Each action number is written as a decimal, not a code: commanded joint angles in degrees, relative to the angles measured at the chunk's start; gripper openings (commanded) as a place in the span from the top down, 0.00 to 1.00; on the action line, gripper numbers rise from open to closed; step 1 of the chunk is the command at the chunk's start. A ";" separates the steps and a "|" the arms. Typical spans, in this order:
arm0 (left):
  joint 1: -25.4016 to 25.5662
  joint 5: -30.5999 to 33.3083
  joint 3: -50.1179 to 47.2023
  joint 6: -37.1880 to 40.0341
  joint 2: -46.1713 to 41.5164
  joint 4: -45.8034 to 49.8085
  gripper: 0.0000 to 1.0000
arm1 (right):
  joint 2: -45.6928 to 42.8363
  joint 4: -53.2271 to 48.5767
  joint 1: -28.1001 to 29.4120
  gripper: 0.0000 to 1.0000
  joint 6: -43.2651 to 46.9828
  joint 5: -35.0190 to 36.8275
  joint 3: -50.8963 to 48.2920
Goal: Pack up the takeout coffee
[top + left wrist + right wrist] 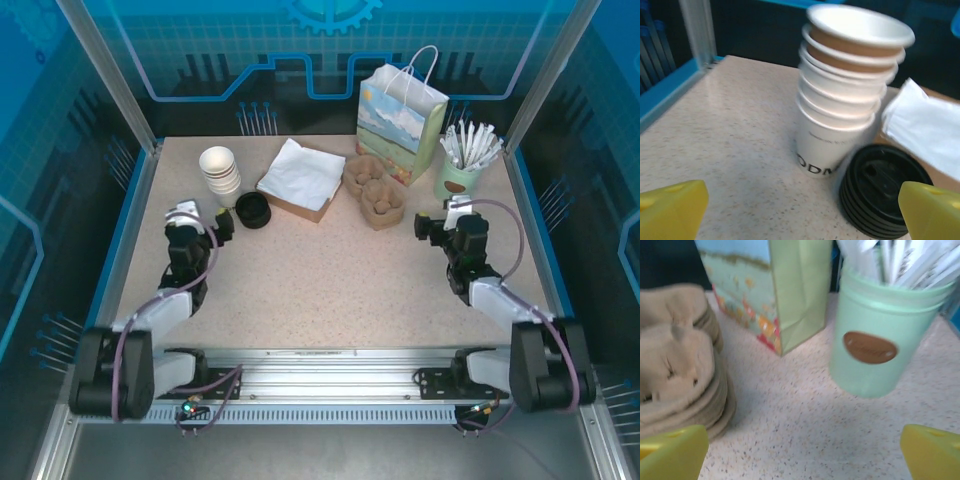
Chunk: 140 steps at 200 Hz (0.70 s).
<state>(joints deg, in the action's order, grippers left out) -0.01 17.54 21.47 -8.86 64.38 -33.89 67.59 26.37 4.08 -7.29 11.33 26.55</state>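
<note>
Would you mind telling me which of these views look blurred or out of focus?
Top external: sharp, evenly lit. Left wrist: the stack of white cups is slightly soft. Right wrist: the mint cup and gift bag are clearly blurred.

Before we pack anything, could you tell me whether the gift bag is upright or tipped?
Upright: the gift bag stands on its base, handles pointing up.

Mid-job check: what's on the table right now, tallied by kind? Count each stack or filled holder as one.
paper cup stack: 1
black lid stack: 1
napkin tray: 1
cup carrier stack: 1
gift bag: 1
green cup of wrapped sticks: 1
Total: 6
</note>
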 commanded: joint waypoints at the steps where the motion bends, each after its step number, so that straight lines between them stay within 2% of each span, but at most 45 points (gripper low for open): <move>1: -1.03 5.76 4.41 -12.40 -9.45 20.09 0.01 | -8.17 -14.59 -0.82 0.00 -13.18 4.48 3.55; 16: -1.13 0.79 6.36 -16.72 -13.77 24.55 0.01 | -13.02 -23.39 -1.01 0.00 -18.95 3.68 6.46; 30: -1.15 -4.27 8.84 -20.09 -16.30 27.29 0.01 | -16.12 -27.03 -0.87 0.00 -20.59 -1.22 8.32; 57: -1.17 -10.33 17.67 -19.79 -16.23 34.76 0.01 | -18.37 -30.92 2.19 0.00 -20.73 -9.83 12.49; 83: -1.16 -11.12 27.76 -15.21 -10.04 43.56 0.01 | -16.30 -35.31 11.48 0.00 -17.29 -7.57 18.31; 107: -1.13 -7.33 36.67 -10.01 -2.21 50.70 0.01 | -11.87 -38.17 19.53 0.00 -13.60 -3.60 23.40; 140: -4.11 -8.71 46.93 -6.54 9.43 56.44 0.13 | -3.90 -42.61 26.95 0.00 -9.77 -3.07 31.81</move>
<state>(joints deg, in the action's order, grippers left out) -1.50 9.52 61.49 -20.14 66.39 13.28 58.89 -10.46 26.28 -21.50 6.87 52.27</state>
